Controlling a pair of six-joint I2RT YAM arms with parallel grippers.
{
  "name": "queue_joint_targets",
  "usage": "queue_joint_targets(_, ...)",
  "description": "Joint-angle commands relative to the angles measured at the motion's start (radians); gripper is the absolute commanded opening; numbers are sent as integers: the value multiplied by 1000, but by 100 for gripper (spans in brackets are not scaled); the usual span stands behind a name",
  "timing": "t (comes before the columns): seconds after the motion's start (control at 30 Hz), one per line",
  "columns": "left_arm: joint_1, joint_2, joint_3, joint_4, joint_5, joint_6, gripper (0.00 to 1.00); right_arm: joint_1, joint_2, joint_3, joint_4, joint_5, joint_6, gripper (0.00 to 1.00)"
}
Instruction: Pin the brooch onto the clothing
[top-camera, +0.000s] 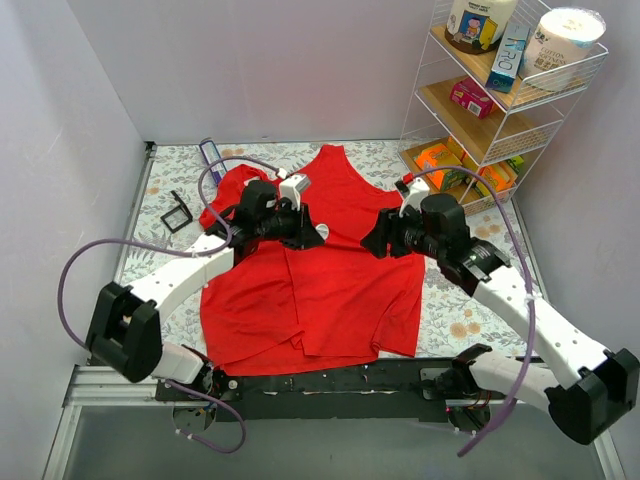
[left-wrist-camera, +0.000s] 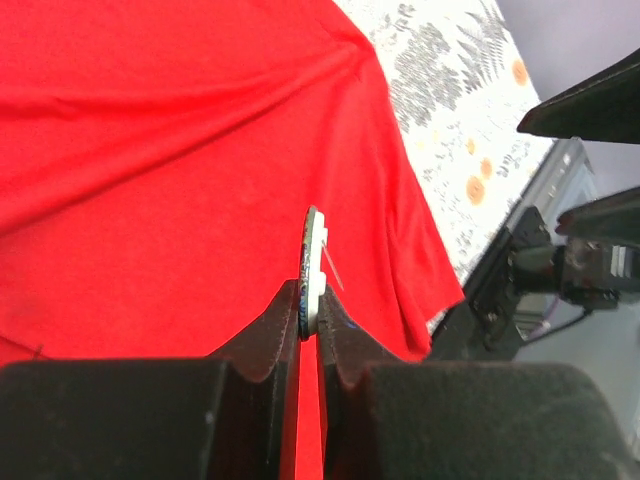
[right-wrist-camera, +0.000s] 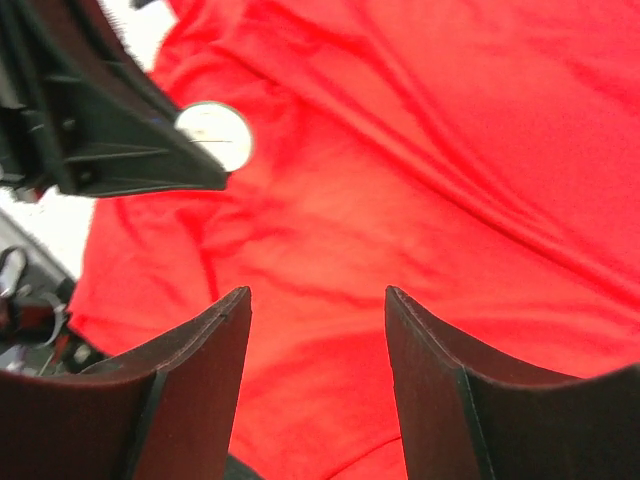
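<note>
The clothing, a bright red tank top (top-camera: 330, 290), lies flat on the floral table cover with its neck away from me. My left gripper (top-camera: 318, 236) hovers over its upper middle, shut on the brooch. In the left wrist view the brooch (left-wrist-camera: 314, 250) stands edge-on between the fingertips of the left gripper (left-wrist-camera: 311, 310), its thin pin sticking out to the right, above the red cloth (left-wrist-camera: 150, 200). My right gripper (top-camera: 368, 246) faces it, open and empty. The right wrist view shows the right gripper (right-wrist-camera: 318, 300) above the cloth (right-wrist-camera: 450, 150) and the brooch's pale back (right-wrist-camera: 218, 135) at upper left.
A white wire shelf (top-camera: 500, 90) with boxes and jars stands at the back right. A small black frame-like object (top-camera: 178, 213) and a blue item (top-camera: 210, 152) lie at the back left. Grey walls close in the left and back sides.
</note>
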Motion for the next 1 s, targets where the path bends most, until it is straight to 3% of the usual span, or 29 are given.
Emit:
queue_joint_targets(0.0, -2, 135, 124, -64, -97, 72, 0, -82, 104, 89, -58, 67, -90, 61)
queue_joint_targets(0.2, 27, 318, 297, -107, -166, 115, 0, -62, 175, 49, -89, 46, -98, 56)
queue_joint_targets(0.37, 63, 443, 357, -97, -159, 107, 0, 67, 196, -24, -62, 98, -46, 55)
queue_joint_targets(0.67, 126, 410, 245, -25, -165, 102, 0, 369, 340, -60, 41, 198, 89, 55)
queue_joint_targets(0.97, 144, 399, 259, -47, -179, 103, 0, 592, 632, 124, 69, 236, 136, 56)
